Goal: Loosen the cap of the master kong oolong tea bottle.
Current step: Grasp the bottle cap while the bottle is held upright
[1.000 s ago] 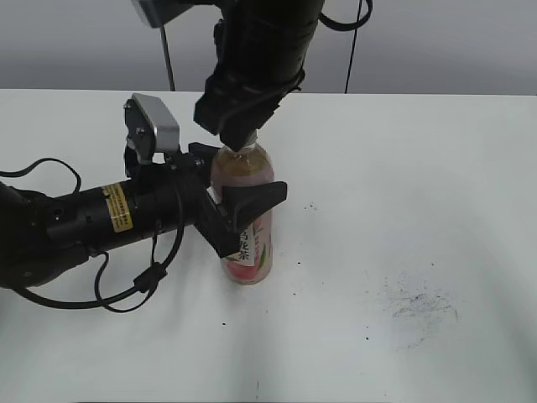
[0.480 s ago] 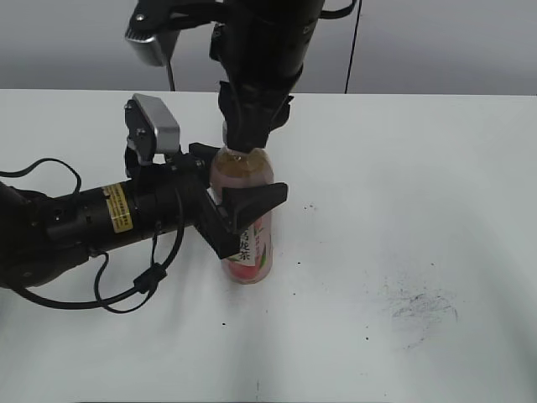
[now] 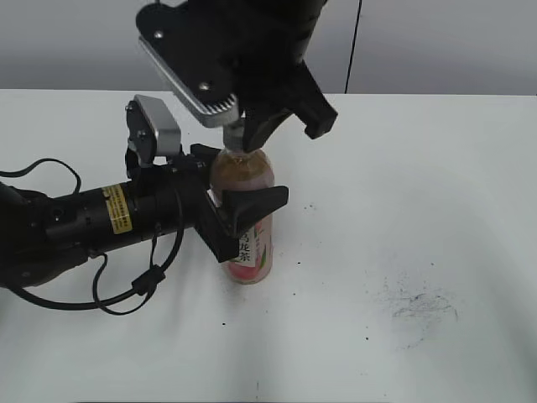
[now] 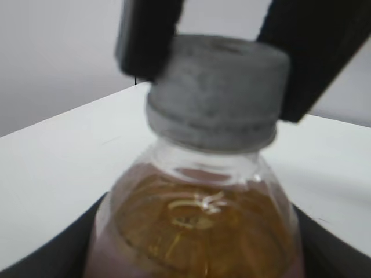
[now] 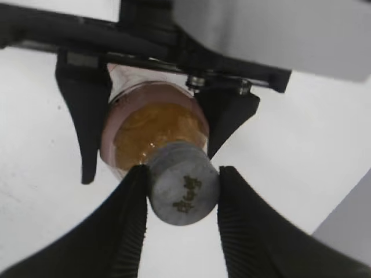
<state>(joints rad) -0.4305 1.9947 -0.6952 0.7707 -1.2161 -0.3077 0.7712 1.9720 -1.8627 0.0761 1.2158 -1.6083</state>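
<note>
The master kong oolong tea bottle (image 3: 248, 245) stands upright on the white table, amber tea showing above its pink-and-white label. My left gripper (image 3: 241, 180) comes in level from the left and is shut on the bottle's body, one finger (image 3: 254, 202) in front and one behind. From above, my right gripper (image 5: 182, 186) is shut on the grey cap (image 5: 184, 191), with ribbed pads (image 5: 130, 223) pressed on both sides. In the left wrist view the cap (image 4: 217, 95) fills the top, between the right gripper's dark fingers (image 4: 316, 52).
The white table (image 3: 419, 193) stretches out to the right and front of the bottle, with a dark smudge (image 3: 419, 304) at the front right. The left arm's body and cables (image 3: 84, 222) lie across the left side.
The right wrist has turned about the cap, and its camera plate has swung round to face the exterior view. The bottle and the left gripper have stayed in place.
</note>
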